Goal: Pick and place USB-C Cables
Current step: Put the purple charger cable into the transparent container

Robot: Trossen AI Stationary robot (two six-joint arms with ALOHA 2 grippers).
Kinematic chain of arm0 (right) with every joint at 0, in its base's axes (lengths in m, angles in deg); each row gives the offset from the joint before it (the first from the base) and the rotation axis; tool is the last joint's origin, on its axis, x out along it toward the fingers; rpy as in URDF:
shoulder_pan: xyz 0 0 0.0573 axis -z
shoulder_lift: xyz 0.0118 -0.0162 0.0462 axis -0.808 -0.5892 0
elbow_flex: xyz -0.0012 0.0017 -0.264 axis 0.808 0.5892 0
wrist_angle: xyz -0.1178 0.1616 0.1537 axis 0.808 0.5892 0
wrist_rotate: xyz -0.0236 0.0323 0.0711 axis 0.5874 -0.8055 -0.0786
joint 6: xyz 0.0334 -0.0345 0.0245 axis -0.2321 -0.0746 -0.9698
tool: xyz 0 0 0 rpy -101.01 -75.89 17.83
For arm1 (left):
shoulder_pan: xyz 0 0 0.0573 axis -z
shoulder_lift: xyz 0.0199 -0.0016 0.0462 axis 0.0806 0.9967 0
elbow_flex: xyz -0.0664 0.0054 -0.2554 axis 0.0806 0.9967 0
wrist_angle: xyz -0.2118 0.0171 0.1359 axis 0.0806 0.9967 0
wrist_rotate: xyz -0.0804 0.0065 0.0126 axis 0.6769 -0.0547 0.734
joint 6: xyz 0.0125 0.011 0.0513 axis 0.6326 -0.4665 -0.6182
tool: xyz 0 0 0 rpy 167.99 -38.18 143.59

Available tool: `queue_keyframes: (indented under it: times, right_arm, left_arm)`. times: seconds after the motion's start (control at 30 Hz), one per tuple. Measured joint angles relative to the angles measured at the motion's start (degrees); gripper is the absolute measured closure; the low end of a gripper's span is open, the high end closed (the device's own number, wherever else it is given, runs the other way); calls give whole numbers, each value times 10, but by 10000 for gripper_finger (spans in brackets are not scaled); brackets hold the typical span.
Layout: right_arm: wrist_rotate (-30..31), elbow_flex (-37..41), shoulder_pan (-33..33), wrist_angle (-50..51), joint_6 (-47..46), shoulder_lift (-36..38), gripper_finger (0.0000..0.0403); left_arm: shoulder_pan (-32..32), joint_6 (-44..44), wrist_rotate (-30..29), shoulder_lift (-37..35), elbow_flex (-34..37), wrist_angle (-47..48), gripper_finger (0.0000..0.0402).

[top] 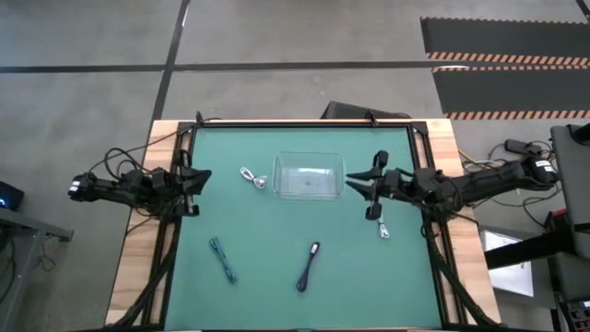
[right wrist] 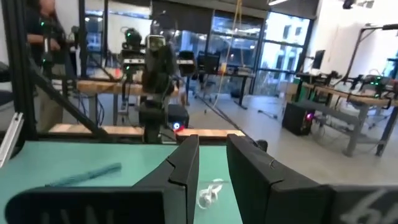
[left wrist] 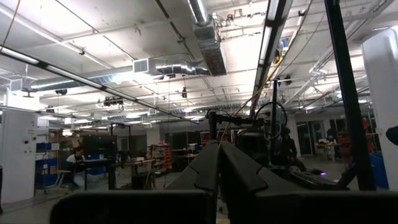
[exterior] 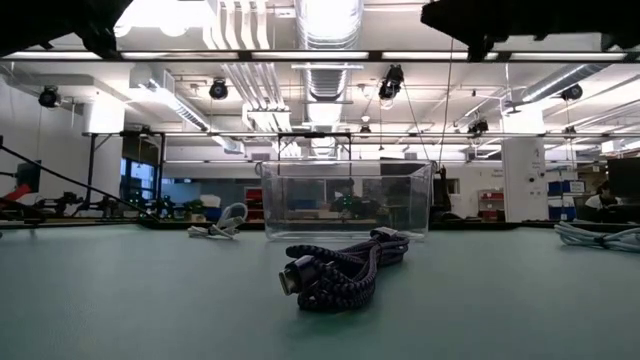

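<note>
Both my grippers, left (top: 201,178) fingers together, right (top: 355,184) slightly apart, hold nothing; four cables lie outside the clear bin (top: 309,177).

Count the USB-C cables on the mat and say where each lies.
4. White cable left of the clear bin; white cable below the right gripper; teal cable front left; black cable front centre. None seen in the bin.

Clear rectangular plastic container (top: 309,176), open-topped, near the far edge of the green-matted wooden tabletop (top: 267,249), centred.
</note>
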Motion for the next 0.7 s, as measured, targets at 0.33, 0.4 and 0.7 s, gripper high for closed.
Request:
queue_keyframes:
  times: [0.33, 0.4, 0.7]
  right_arm:
    - [4, -110, -18, 109, 10, -72, 330]
    - [4, -128, -20, 131, 10, -85, 330]
    - [3, -212, -37, 246, 8, -129, 330]
  left_arm:
    - [0, 11, 0, 1, 0, 1, 402]
    - [0, 11, 0, 1, 0, 1, 402]
    - [0, 11, 0, 1, 0, 2, 402]
